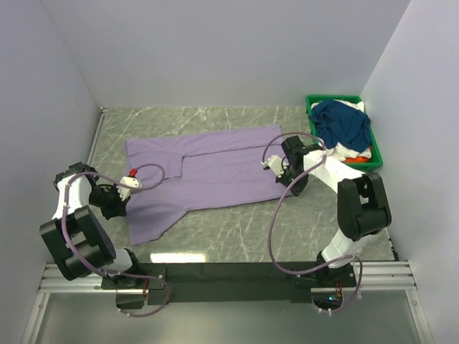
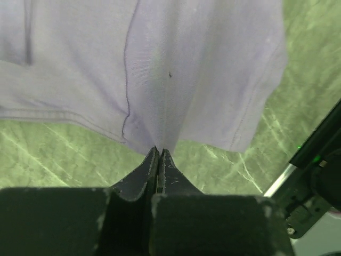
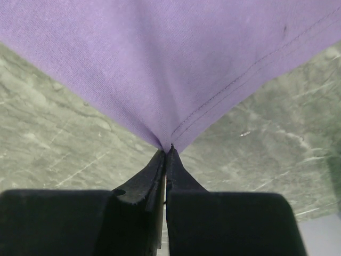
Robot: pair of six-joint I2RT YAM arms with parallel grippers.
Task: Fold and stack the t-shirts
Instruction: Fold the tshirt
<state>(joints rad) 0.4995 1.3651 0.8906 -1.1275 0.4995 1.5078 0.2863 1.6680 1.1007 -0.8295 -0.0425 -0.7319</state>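
Observation:
A lavender t-shirt [image 1: 215,168] lies spread flat across the middle of the marble table. My left gripper [image 1: 129,203] is at the shirt's near-left edge. In the left wrist view its jaws [image 2: 160,151] are shut on a pinch of the cloth [image 2: 170,69], close to a sleeve seam. At the shirt's right end, my right gripper [image 1: 278,179] is shut on the hemmed edge [image 3: 176,58]. The cloth gathers to a point at its fingertips [image 3: 168,149]. A navy t-shirt [image 1: 343,123] is heaped in the bin, with white and orange garments [image 1: 356,153] under it.
A green plastic bin [image 1: 374,163] stands at the back right against the wall. White walls close in the table on the left, back and right. A metal rail [image 2: 319,160] runs along the near edge behind the arms' bases.

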